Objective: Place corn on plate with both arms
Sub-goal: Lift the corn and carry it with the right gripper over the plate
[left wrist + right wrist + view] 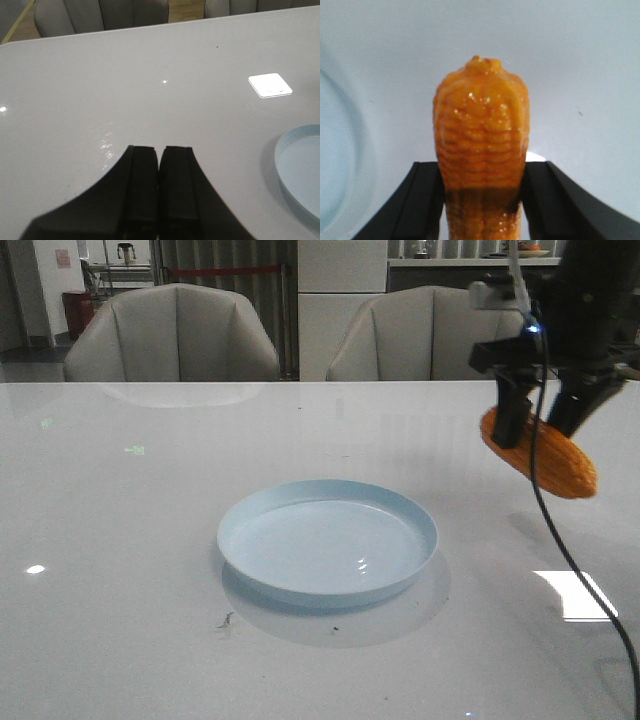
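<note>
Your table (120,540) is the biggest thing here: a glossy white top that fills the front view, with a bright rectangular reflection at about 4 o'clock from the plate. Behind its far edge stand two pale grey armchairs (172,332), one at 11 o'clock and one at 1 o'clock from the plate.

The plate (327,592) sits flat on the table a little below the middle of the front view. It is round, shallow and pale blue with a low raised rim, and nothing lies in it. You can also see part of its rim in the left wrist view and a faint arc of it in the right wrist view.

Your right end effector (545,415) hangs above the table at about 2 o'clock from the plate, well clear of its rim. Its two dark fingers are clamped on the corn (560,468), one on each side. In the right wrist view the cob fills the gap between the fingers and its tapered end juts out beyond them.

The corn is orange with bumpy kernel rows. It is held off the table, tilted, its lower end toward 4 o'clock, and no part of it is over the plate.

Your left end effector (160,165) shows only in its own wrist view. Its fingers are pressed together with nothing between them, over bare table with the plate off to one side.
</note>
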`<action>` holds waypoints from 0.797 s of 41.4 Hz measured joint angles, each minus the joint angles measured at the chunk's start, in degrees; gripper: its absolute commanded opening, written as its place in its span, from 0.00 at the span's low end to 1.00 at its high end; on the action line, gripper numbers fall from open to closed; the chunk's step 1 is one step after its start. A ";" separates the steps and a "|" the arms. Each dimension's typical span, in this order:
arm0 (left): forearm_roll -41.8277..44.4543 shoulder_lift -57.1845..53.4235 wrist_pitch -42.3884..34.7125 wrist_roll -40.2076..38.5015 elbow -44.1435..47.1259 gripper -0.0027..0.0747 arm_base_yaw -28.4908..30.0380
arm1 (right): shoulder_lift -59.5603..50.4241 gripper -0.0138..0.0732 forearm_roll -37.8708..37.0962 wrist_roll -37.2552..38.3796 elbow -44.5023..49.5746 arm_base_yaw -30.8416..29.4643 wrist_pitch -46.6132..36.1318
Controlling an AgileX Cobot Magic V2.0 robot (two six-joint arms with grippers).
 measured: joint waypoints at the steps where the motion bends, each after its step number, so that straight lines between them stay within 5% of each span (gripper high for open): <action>1: 0.00 0.00 0.00 0.00 0.00 0.15 0.00 | 0.00 0.48 0.36 -0.16 -0.84 0.71 0.14; 20: 0.00 0.00 0.00 0.00 0.00 0.15 0.00 | 3.09 0.48 2.59 -0.88 -5.65 17.98 1.65; 33: 0.00 0.00 0.00 0.00 0.00 0.15 0.00 | 9.51 0.55 2.52 -0.98 -5.65 21.16 3.24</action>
